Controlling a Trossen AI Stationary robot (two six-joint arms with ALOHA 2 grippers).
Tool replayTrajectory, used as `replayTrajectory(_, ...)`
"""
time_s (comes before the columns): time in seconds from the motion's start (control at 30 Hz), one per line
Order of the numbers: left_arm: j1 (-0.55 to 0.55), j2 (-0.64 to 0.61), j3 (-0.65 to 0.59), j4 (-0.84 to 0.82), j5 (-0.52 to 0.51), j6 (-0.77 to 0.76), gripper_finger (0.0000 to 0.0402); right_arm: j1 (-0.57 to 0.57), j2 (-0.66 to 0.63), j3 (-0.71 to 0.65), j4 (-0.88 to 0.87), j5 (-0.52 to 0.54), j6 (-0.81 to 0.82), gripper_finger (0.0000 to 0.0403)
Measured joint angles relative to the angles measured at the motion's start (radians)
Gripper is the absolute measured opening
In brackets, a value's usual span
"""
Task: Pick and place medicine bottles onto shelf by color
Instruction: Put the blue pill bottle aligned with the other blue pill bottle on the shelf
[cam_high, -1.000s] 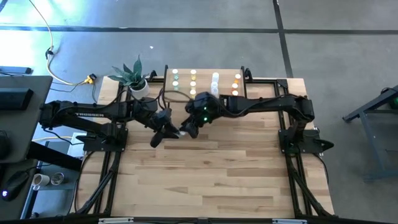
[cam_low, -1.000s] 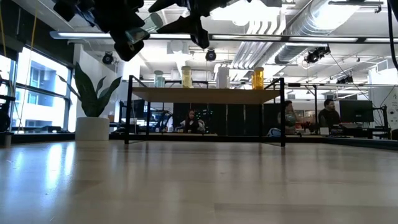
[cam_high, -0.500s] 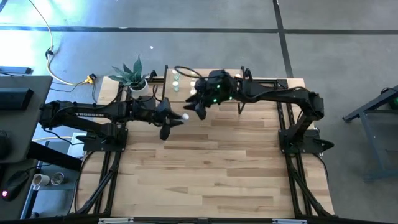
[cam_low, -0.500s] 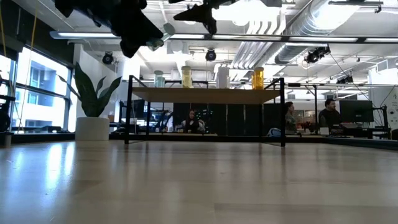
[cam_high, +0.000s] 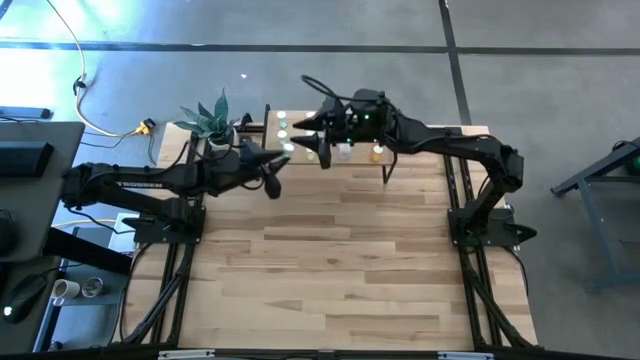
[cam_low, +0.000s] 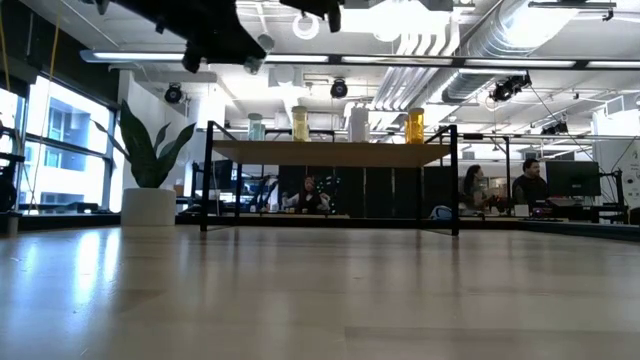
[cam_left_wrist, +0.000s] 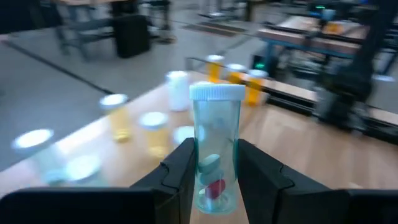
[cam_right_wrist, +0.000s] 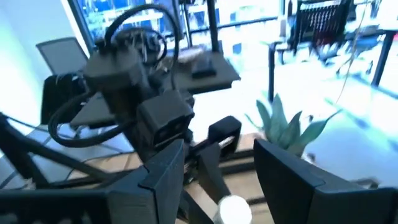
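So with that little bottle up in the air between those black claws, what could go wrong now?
The left gripper pinches the clear green pill bottle only low on its sides, so it might tilt or slip. The light wooden shelf already carries rows of small capped bottles; setting this one down could topple them. The right gripper, open, hovers over that shelf, so the arms could bump.

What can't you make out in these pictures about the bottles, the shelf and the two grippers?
- Shelf, high view: the right arm covers much of its top, so the bottles cannot be counted.
- Bottles behind the held one, left wrist view: blurred; colours uncertain.
- Left gripper, low view: cut off by the top edge.
- Held bottle: clear-looking here; its colour group is unsure.
- Right gripper, right wrist view: open; what the white cap belongs to is cut off.
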Motion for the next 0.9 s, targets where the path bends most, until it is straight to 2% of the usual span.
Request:
replayTrajectory(0.17, 0.0, -0.077, -0.06, 0.001, -0.114, -0.05, 0.0092, -0.022, 0.001, 0.0, 0.09, 0.0, -0.039, 0.0183)
replayTrajectory(0.33, 0.0, -0.145, -0.129, 0.095, -0.114, -0.022, 0.0092, -0.036, 0.012, 0.0, 0.181, 0.0, -0.05, 0.0183)
replayTrajectory(0.5, 0.001, -0.154, -0.192, 0.218, -0.114, -0.012, 0.0092, -0.042, 0.018, 0.0, 0.228, -0.002, -0.061, 0.0183)
replayTrajectory(0.7, 0.002, -0.155, -0.279, 0.431, -0.054, -0.019, 0.0092, -0.044, 0.018, 0.0, 0.192, -0.002, -0.058, 0.0183)
replayTrajectory(0.9, 0.002, -0.155, -0.307, 0.588, 0.055, -0.064, 0.0092, -0.035, 0.018, 0.0, 0.021, -0.017, -0.053, 0.0183)
